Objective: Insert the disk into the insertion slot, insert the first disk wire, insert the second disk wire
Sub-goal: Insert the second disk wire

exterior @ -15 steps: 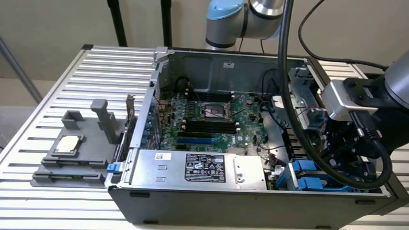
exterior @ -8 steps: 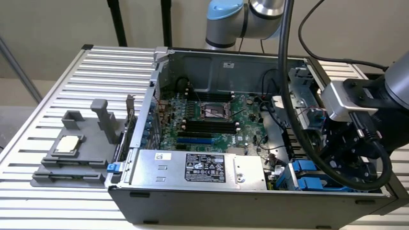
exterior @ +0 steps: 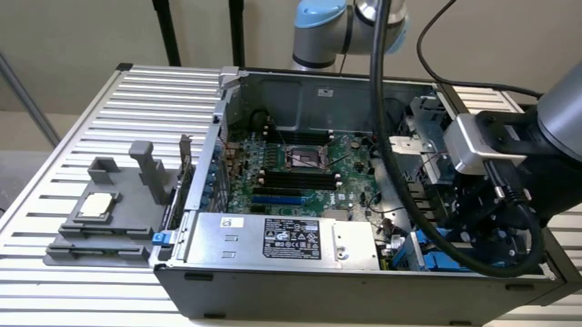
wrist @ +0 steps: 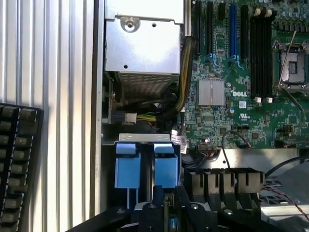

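Wrist view gives you two blue carrier tabs (wrist: 145, 164) side by side in the insertion slot (wrist: 145, 140), right next to the gripper (wrist: 161, 212); can't tell if its claw is apart or together. One motherboard (wrist: 241, 96) reads DELL. One labelled power supply (exterior: 282, 238) sits near. Your arm (exterior: 509, 170) hangs bent over the case's right end in the exterior view.
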